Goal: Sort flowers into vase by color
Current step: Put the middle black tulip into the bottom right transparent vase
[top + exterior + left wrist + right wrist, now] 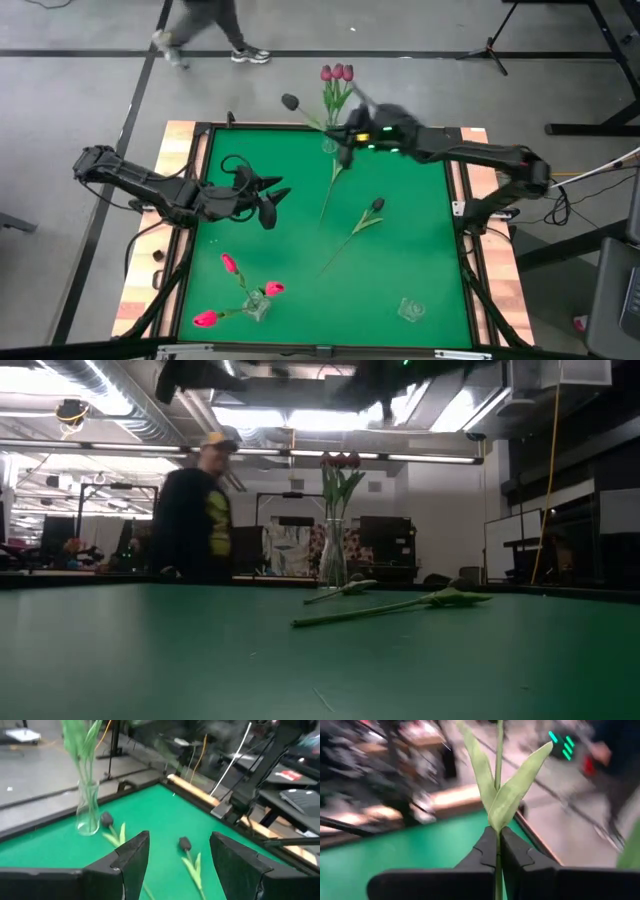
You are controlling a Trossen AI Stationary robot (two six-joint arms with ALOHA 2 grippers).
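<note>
Above the far vase (331,146), my right hand (498,851) is pinching a tulip stem (498,750) — it risks toppling the vase.

Dark tulips (185,843) beside glass vase (88,806)

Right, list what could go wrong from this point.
1. The right gripper pinches only the thin stem of a dark-headed tulip whose head swings out past the table edge; it could twist or slip free.
2. The far vase is narrow and already holds mauve tulips; a nudge from the arm beside it could tip it.
3. Two dark tulips lie loose mid-table near the open left gripper and could get swept.
</note>
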